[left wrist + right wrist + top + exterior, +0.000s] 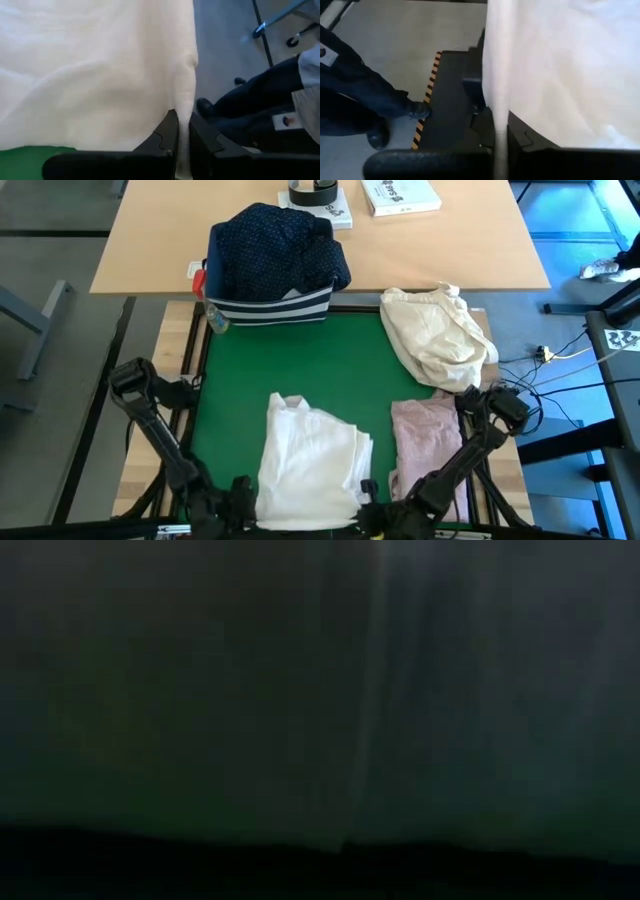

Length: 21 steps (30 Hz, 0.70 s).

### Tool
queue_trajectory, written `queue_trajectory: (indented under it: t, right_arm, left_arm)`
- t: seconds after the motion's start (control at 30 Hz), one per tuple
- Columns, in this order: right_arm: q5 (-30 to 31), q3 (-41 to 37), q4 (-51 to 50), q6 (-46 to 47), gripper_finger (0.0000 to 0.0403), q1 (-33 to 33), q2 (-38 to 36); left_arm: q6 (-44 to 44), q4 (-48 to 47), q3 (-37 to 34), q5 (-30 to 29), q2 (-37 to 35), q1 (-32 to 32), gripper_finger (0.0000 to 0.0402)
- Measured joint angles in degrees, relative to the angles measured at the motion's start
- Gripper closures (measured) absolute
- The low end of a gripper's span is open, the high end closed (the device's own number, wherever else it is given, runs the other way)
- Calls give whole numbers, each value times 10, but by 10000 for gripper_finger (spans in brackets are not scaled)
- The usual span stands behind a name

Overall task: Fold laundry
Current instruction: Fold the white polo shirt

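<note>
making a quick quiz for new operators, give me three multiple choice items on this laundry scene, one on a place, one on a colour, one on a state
1. Where does the navy dotted shirt lie?
A. in the striped bin at the mat's far edge
B. flat in the middle of the green mat
C. under the pink top

2. What colour is the garment that both grippers are at?
A. navy
B. white
C. pink

3. How do the left gripper and the right gripper stand?
A. both wide open above the cloth
B. left open, right shut
C. both shut on an edge of the white shirt

Answers:
1 A, the high view shows it heaped in the bin.
2 B, both wrist views show white cloth between the fingers.
3 C, each wrist view shows a fold of cloth pinched.
</note>
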Motion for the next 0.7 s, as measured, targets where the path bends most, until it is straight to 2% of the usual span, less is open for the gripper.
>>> queue_trajectory:
  t: [0.2,0.33,0.53,0.7]
  right_arm:
    - [20,75,-117,-16,387,-11,-22]
    - [21,90,-155,-16,395,-27,-51]
    - [22,90,-198,-12,389,-70,-101]
    - [12,90,-251,-5,394,-118,-126]
  left_arm:
    - [78,-186,103,12,-60,33,382]
    - [108,-324,150,-1,-110,70,382]
    - [136,-443,138,-12,-179,129,382]
    - [218,-485,125,-16,-225,188,382]
